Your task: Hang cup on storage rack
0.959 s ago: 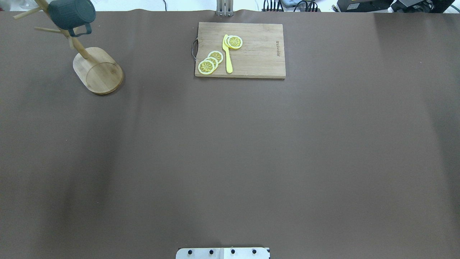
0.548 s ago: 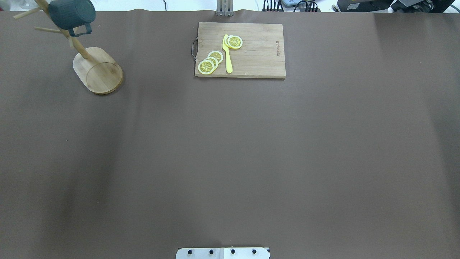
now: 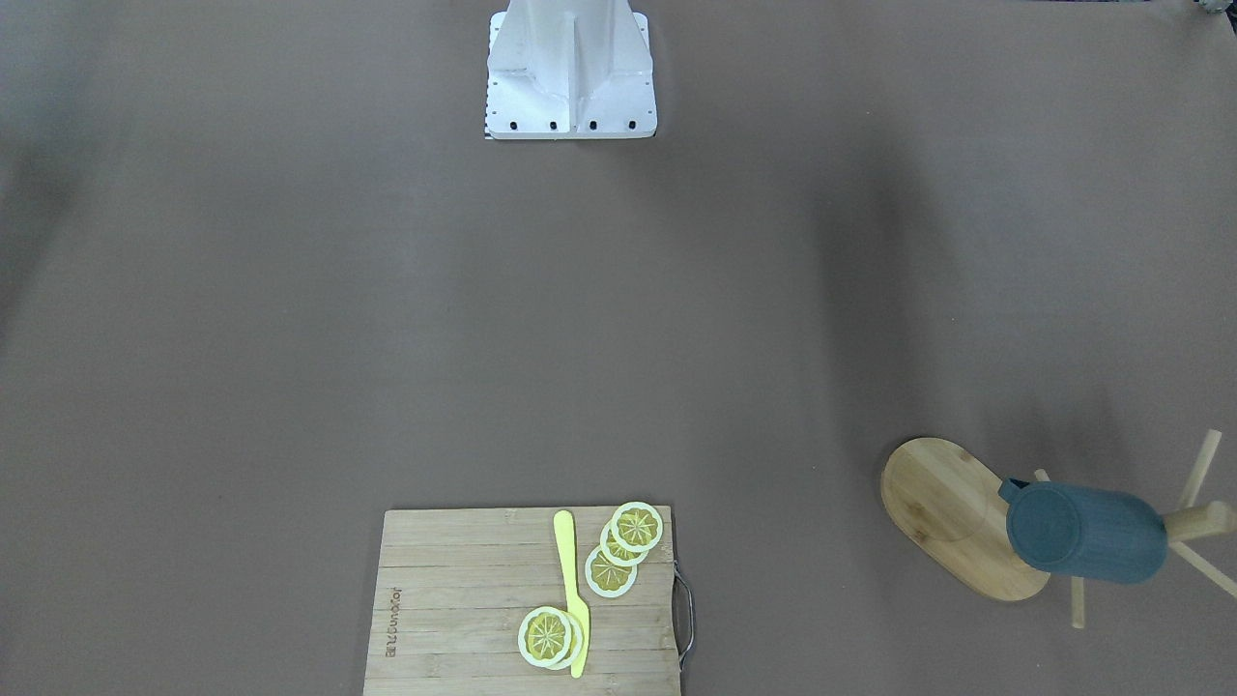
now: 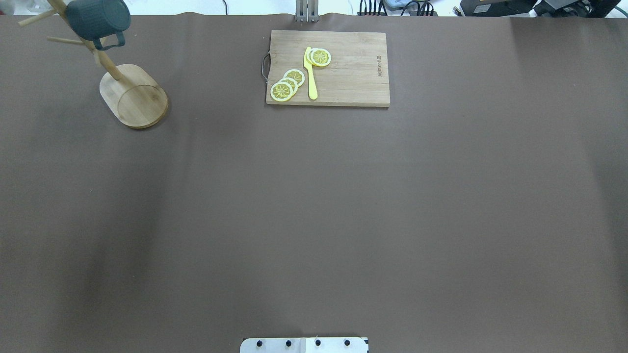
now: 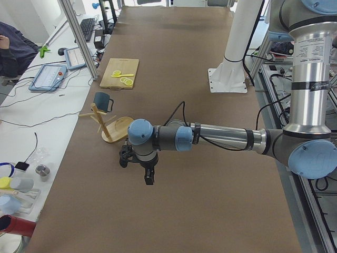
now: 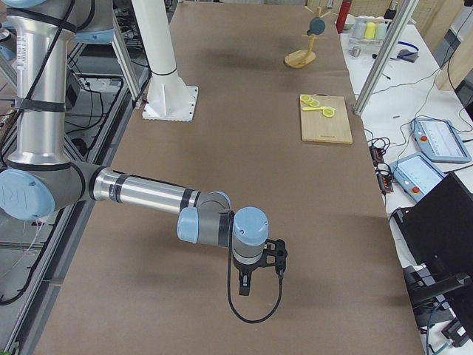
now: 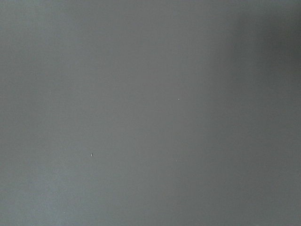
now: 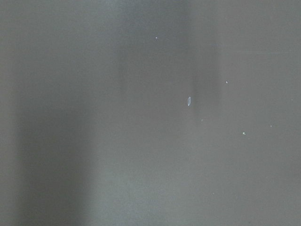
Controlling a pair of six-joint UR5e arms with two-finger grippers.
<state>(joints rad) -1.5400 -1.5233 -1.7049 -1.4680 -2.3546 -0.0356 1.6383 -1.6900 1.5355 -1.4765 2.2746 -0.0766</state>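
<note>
Hanging on storage rack point(image 4: 133, 95): cup point(image 4: 97, 18); left hand point(image 5: 149, 176), right hand point(image 6: 245, 285) above table point(image 4: 314, 196), cannot tell if apart or together

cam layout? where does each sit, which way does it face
Front-facing: across table, facing robot base; no arms.
Overhead: above table, at robot base, looking forward; base edge only.
Exterior left: table end; left arm, left tool.
Exterior right: opposite end; right arm, right tool.
Left wrist: down at table.
Right wrist: same.
Shared: cup on rack, all four exteriors.
</note>
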